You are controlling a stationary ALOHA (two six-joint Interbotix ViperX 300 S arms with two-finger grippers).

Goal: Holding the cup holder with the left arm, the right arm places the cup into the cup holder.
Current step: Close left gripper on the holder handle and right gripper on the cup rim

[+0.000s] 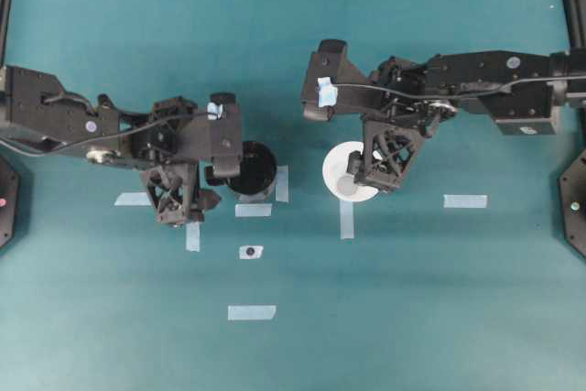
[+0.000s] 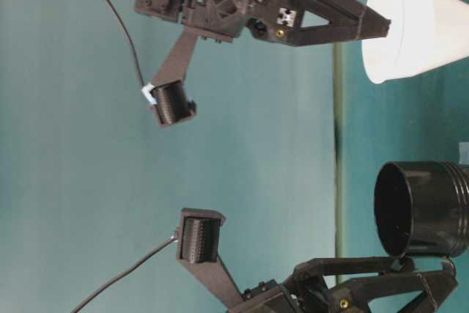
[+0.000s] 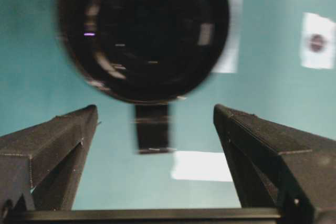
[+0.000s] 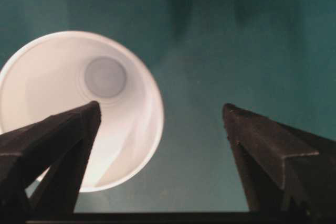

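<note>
light: even, soft | cup holder [image 3: 143,35]: motion-blurred | shadows: faint

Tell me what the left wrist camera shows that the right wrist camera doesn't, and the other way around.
Only the left wrist view shows the cup holder, blurred, its dark opening facing the camera and its handle pointing toward the gap in the open left gripper, plus pale tape marks on the table. Only the right wrist view shows the white cup, its flat base visible through the rim, with one finger of the open right gripper over the cup's edge. Both show spread jaws holding nothing above the teal table.
</note>
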